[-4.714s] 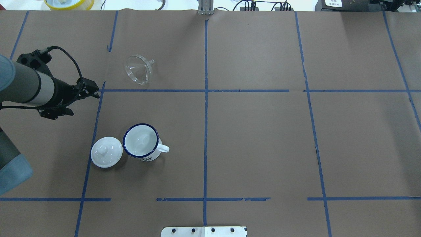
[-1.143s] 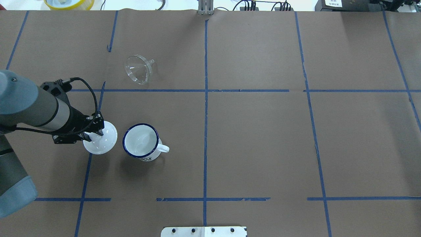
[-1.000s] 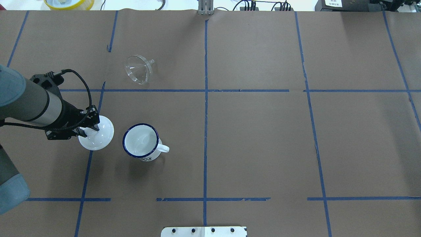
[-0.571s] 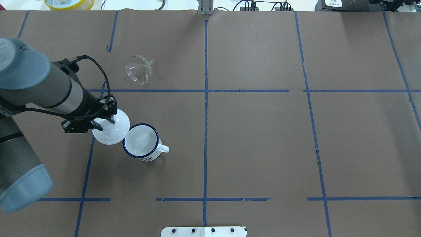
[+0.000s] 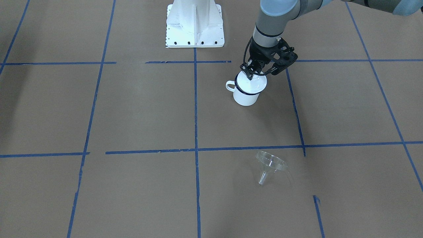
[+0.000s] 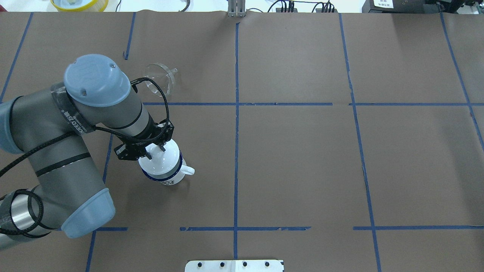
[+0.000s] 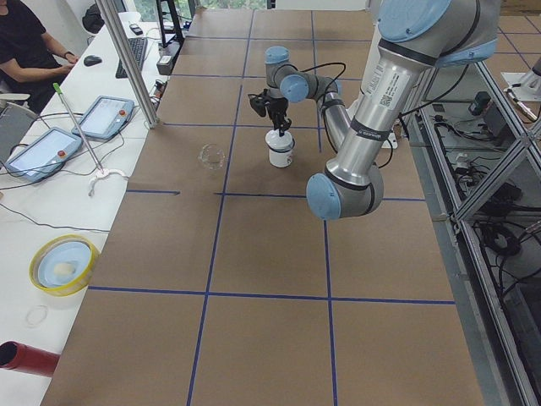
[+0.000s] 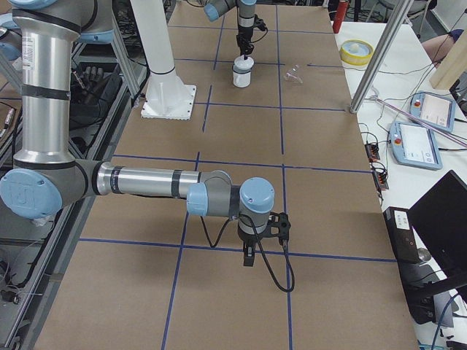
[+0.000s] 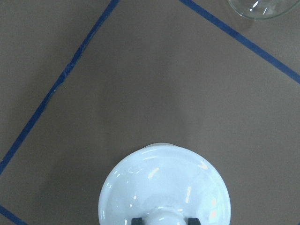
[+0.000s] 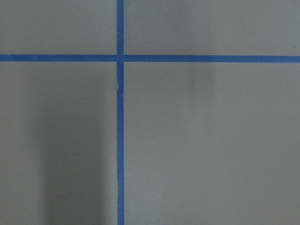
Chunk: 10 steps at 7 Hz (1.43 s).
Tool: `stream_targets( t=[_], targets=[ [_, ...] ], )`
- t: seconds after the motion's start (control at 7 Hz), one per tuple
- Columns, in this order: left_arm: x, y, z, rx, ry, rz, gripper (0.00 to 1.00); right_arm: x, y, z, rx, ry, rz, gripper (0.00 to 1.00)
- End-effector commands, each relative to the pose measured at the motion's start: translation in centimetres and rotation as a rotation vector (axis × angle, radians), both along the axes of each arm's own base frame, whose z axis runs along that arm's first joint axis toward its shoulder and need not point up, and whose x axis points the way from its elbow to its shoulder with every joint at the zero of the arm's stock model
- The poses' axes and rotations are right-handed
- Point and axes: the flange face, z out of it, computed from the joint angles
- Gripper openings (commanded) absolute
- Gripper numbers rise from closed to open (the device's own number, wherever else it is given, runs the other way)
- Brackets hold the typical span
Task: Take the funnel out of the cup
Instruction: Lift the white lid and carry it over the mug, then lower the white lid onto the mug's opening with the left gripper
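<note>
Overhead exterior view: the left gripper (image 6: pixel 155 152) points down over a white enamel mug with a dark blue rim (image 6: pixel 168 178). Its fingers (image 9: pixel 137 220) are clamped on the round knob of a white domed lid (image 6: pixel 162 161). The lid covers the mug's mouth; whether it sits on the rim or hangs just above cannot be told.

The small transparent funnel (image 5: pixel 271 164) is not in the mug. It lies on its side on the brown paper-covered desk (image 6: pixel 302 158), well apart from the mug, beyond a blue tape line (image 6: pixel 196 104) on the side away from the robot's base. Its long axis runs nearly flat to the desk. The spout points away from the robot and to the robot's right, and the wide mouth is turned the other way.

The left arm is much the nearer one. Judged from this, the funnel is already out.

From overhead, the arm's black cable (image 6: pixel 165 97) crosses part of the funnel's mouth, and the lid hides the mug's inside. The right gripper (image 8: pixel 248 257) hangs over the desk far off. Its fingers are apart.
</note>
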Motion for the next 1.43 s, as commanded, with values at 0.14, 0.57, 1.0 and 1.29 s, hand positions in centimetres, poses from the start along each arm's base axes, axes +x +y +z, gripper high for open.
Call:
stream_targets(
  t=[0.14,0.57,1.0,1.29],
  targets=[
    [0.34,0.26,-0.11,-0.008,-0.001,-0.003,0.0,0.0,0.01,0.07,-0.002,0.0,0.0,1.0],
    [-0.04,0.14,0.04,-0.001,-0.003,-0.008,0.0,0.0,0.0,0.0,0.0,0.0,0.0,1.0],
    [-0.06,0.46,0.26,-0.001,-0.005,-0.003,0.0,0.0,0.01,0.07,-0.002,0.0,0.0,1.0],
    [-0.02,0.44,0.29,0.001,-0.005,-0.001,0.0,0.0,0.01,0.07,-0.002,0.0,0.0,1.0]
  ],
)
